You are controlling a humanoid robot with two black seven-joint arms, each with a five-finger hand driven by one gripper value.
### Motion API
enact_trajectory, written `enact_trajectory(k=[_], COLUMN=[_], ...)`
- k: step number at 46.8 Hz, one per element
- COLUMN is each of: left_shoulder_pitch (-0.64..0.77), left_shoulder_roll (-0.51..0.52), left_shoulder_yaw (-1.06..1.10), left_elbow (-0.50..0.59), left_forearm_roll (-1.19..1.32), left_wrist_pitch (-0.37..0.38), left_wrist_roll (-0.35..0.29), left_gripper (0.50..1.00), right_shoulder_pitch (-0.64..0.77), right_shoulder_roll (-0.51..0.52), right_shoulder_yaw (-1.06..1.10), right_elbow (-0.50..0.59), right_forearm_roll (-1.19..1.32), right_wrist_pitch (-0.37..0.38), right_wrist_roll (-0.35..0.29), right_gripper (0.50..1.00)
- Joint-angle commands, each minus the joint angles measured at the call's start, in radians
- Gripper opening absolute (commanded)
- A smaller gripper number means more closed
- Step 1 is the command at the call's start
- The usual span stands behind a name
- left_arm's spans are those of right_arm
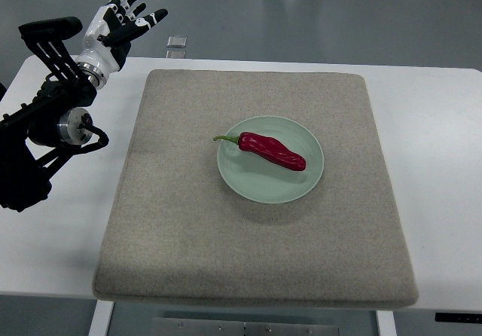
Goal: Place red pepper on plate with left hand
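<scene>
A red pepper (273,151) with a green stem lies across the pale green plate (245,184), stem pointing left. The plate rests near the middle of a grey mat. My left hand (124,16) is raised at the far upper left, well away from the plate, beyond the table's back edge. Its fingers are spread and hold nothing. The right arm does not show.
The grey mat (188,230) covers most of the white table (444,170). A small clear object (176,43) lies on the floor past the table's back edge. My left arm's dark links (45,125) hang over the table's left side.
</scene>
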Motion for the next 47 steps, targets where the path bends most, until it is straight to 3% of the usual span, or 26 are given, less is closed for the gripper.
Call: enact_trajectory(k=[1, 47], left_shoulder_pitch=[0.026, 0.07], left_shoulder_roll=[-0.004, -0.007], left_shoulder_yaw=[-0.041, -0.06], left_elbow=[0.0, 0.014], left_forearm_roll=[-0.002, -0.131], left_wrist_pitch=[-0.005, 0.003], left_wrist_roll=[0.002, 0.0], left_gripper=[0.999, 0.999], right_shoulder_pitch=[0.0, 0.006], right_shoulder_roll=[0.0, 0.0], right_shoulder_yaw=[0.001, 0.004], right_elbow=[0.0, 0.0], right_forearm_roll=[0.0, 0.0], right_wrist_pitch=[0.001, 0.001], right_wrist_roll=[0.001, -0.001], right_gripper=[0.928, 0.928])
